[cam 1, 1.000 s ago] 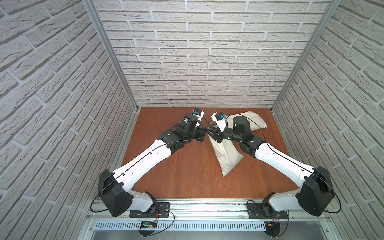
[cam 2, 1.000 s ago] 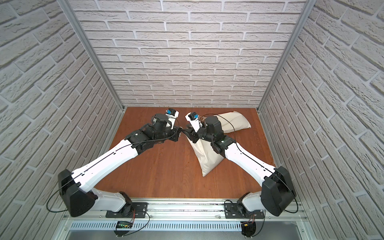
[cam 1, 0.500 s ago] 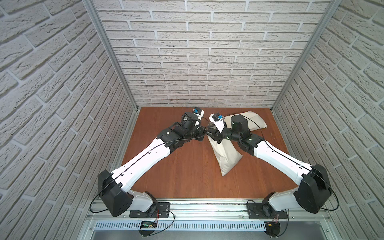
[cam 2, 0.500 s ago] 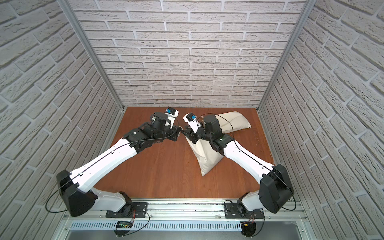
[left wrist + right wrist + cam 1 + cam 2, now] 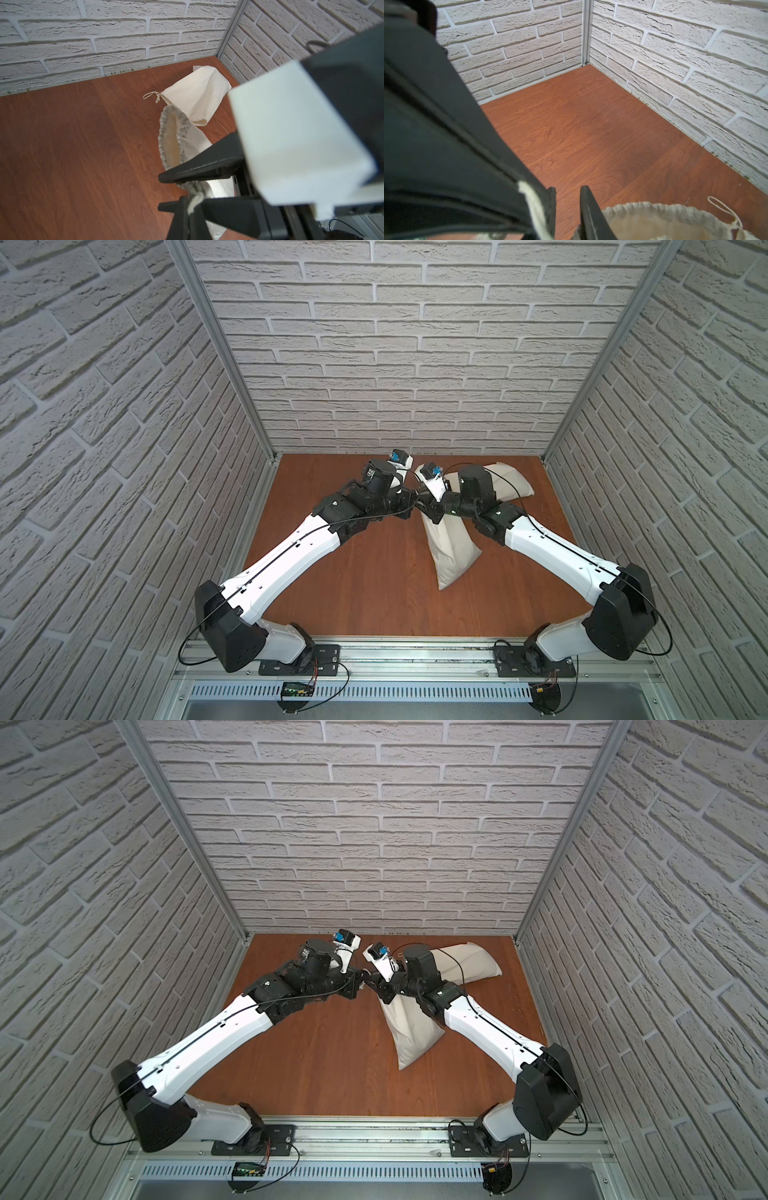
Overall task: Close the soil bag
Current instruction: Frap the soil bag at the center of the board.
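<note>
The soil bag (image 5: 451, 547) hangs slantwise over the bench (image 5: 374, 572), right of centre. Its bottom points to the front, and its mouth (image 5: 166, 133) is at the back centre, where both arms meet. A second bag (image 5: 503, 485) lies behind it.

The left hand (image 5: 188, 209) is clamped on the drawstring (image 5: 195, 200). The right hand (image 5: 568, 192) is at the gathered hem, its jaws a little apart with bare bench showing between them and nothing visibly pinched.

The bag looks like limp cotton, soft and not fragile, so it will fold and follow any pull rather than resist it. Its filled lower part probably gives enough weight to anchor it somewhat. The cord is thin and may slip, so it is best held close to its knot. The hem's ruffled channel is the natural counter-hold: pinch the cloth there and draw the cord away from it. The mouth gapes partly open, so lifting or tipping could spill the contents, which are not visible.
</note>
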{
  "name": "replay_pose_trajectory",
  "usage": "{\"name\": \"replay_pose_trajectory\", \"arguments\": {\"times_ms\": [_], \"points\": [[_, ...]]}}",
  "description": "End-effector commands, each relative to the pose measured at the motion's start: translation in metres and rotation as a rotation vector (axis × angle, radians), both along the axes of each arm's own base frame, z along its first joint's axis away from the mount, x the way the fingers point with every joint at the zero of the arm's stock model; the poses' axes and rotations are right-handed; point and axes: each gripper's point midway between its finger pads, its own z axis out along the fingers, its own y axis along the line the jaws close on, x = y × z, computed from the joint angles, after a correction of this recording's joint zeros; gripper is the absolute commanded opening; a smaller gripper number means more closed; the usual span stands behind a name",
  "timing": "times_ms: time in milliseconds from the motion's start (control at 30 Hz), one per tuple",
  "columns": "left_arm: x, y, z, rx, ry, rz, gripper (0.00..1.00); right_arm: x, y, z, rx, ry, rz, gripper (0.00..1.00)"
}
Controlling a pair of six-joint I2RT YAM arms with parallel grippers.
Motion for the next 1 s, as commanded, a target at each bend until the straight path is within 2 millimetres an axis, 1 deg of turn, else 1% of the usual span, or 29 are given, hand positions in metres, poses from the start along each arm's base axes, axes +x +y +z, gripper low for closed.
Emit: {"name": "replay_pose_trajectory", "arguments": {"times_ms": [0,100,167,233,300,333,367,433,467,533,600,700,767,833,900,967], "points": [[-0.007,0.011,0.051,-0.063,-0.114,0.002,0.0,0.026,-0.017,-0.005,-0.036,0.011,-0.107,0.22],[-0.021,0.027,0.086,-0.127,-0.169,0.0,0.0,0.054,-0.052,-0.044,-0.107,0.093,-0.253,0.21],[-0.031,0.042,0.112,-0.155,-0.218,0.015,0.0,0.071,-0.081,-0.073,-0.157,0.151,-0.357,0.21],[-0.039,0.062,0.136,-0.183,-0.263,0.047,0.0,0.082,-0.108,-0.094,-0.196,0.2,-0.45,0.22],[-0.044,0.084,0.158,-0.204,-0.309,0.092,0.0,0.09,-0.133,-0.104,-0.213,0.233,-0.53,0.22],[-0.046,0.097,0.169,-0.211,-0.333,0.126,0.0,0.094,-0.146,-0.105,-0.216,0.236,-0.571,0.22],[-0.046,0.107,0.175,-0.213,-0.346,0.155,0.0,0.095,-0.153,-0.102,-0.215,0.232,-0.596,0.22],[-0.05,0.121,0.185,-0.222,-0.367,0.189,0.0,0.095,-0.159,-0.091,-0.207,0.217,-0.623,0.22],[-0.051,0.125,0.188,-0.223,-0.374,0.201,0.0,0.094,-0.159,-0.083,-0.19,0.212,-0.625,0.22],[-0.051,0.13,0.19,-0.224,-0.38,0.213,0.0,0.087,-0.153,-0.059,-0.128,0.197,-0.609,0.21],[-0.05,0.127,0.188,-0.22,-0.373,0.198,0.0,0.077,-0.138,-0.038,-0.084,0.167,-0.561,0.22],[-0.042,0.113,0.178,-0.217,-0.339,0.154,0.0,0.059,-0.109,-0.017,-0.061,0.126,-0.454,0.25],[-0.035,0.102,0.169,-0.218,-0.306,0.117,0.0,0.05,-0.092,-0.009,-0.052,0.106,-0.396,0.28],[-0.027,0.089,0.16,-0.224,-0.263,0.085,0.0,0.04,-0.075,-0.001,-0.038,0.081,-0.34,0.32],[-0.023,0.074,0.153,-0.243,-0.227,0.035,0.0,0.032,-0.061,0.009,-0.025,0.054,-0.291,0.36],[-0.018,0.064,0.149,-0.246,-0.203,0.011,0.0,0.025,-0.045,0.026,0.0,0.024,-0.235,0.42]]}}
